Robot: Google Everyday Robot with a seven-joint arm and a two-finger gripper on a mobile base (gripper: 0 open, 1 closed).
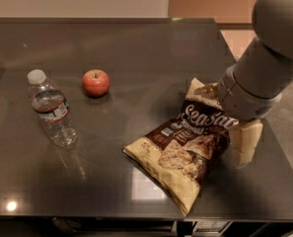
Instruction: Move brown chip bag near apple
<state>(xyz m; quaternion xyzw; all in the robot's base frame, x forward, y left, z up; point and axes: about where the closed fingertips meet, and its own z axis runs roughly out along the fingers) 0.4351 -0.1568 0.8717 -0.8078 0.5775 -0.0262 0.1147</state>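
While a dark, glossy worktop [136,48] fills most of the view, three things rest on it and a robot arm [267,73] reaches in from the upper right. The brown chip bag [188,152] is the largest item. It lies flat in the right half of the worktop, set at a slant, with its cream-yellow bottom corner pointing toward the near edge and its top end toward the far right. White "Sea Salt" lettering and pictured tortilla chips face upward.

The arm's thick grey wrist covers the bag's far right corner. The end effector [243,143] hangs below that wrist, and a cream-coloured part of it shows just beside the bag's right edge, low over the worktop. It is spread wide, not gripping the bag, but whether it touches the bag cannot be told.

The apple [96,82], small, round and red-orange with a short stem, sits upright to the far left of the bag, well apart from it. A clear plastic water bottle [51,108] with a white cap stands upright left of the apple, cap on top. Pale light reflections show on the worktop close to its near edge.
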